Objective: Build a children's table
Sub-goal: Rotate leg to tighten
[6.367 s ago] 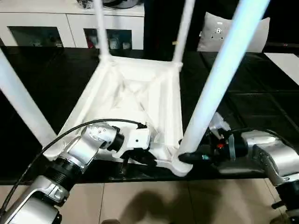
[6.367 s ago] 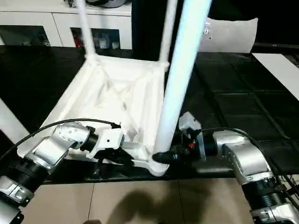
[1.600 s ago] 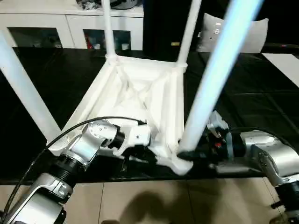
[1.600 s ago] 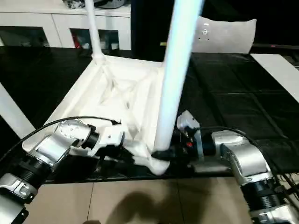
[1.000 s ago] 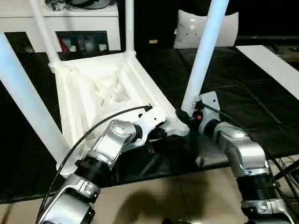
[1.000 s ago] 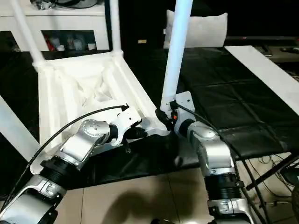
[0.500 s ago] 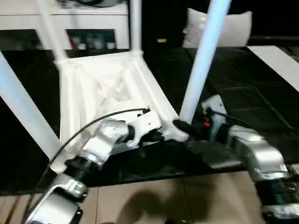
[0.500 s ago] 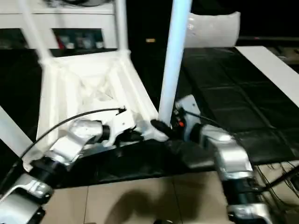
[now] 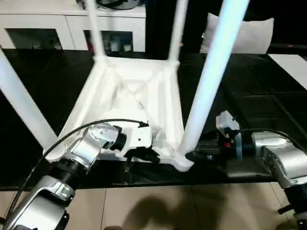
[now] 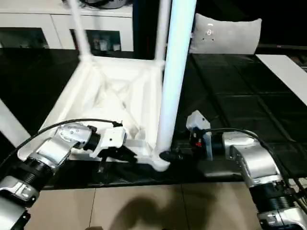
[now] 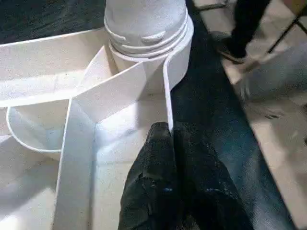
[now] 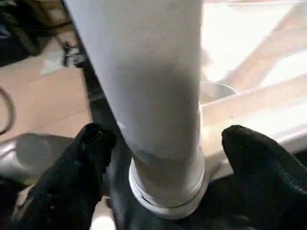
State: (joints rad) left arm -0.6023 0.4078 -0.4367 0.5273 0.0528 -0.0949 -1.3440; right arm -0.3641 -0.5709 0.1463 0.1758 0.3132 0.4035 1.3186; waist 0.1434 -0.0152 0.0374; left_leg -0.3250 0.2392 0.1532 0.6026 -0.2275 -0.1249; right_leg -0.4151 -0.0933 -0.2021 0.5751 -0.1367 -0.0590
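The children's table lies upside down on the black work table, with its ribbed white tabletop (image 9: pixel 129 91) facing up. Legs stand in its corner sockets: two near legs (image 9: pixel 211 72) (image 9: pixel 21 103) and two far legs (image 9: pixel 94 28) (image 9: pixel 178 28). My left gripper (image 9: pixel 146 155) is at the tabletop's near rim. In the left wrist view it (image 11: pixel 171 136) is shut on the thin rim wall beside the near right socket (image 11: pixel 144 43). My right gripper (image 9: pixel 192 156) is at the base of the near right leg (image 12: pixel 148 72). Its fingers (image 12: pixel 93 143) stand open on either side of that leg.
The black work table (image 9: pixel 268 96) stretches to the right and back, and its front edge runs just under both grippers. A white cabinet with glass doors (image 9: pixel 48 24) stands behind, with a white cushion (image 9: pixel 240 36) at the back right. Beige floor (image 9: pixel 144 206) lies below.
My right gripper's fingers have spread apart off the near right leg's base. The left gripper keeps its hold on the rim. The camera has swung, shifting the whole picture.
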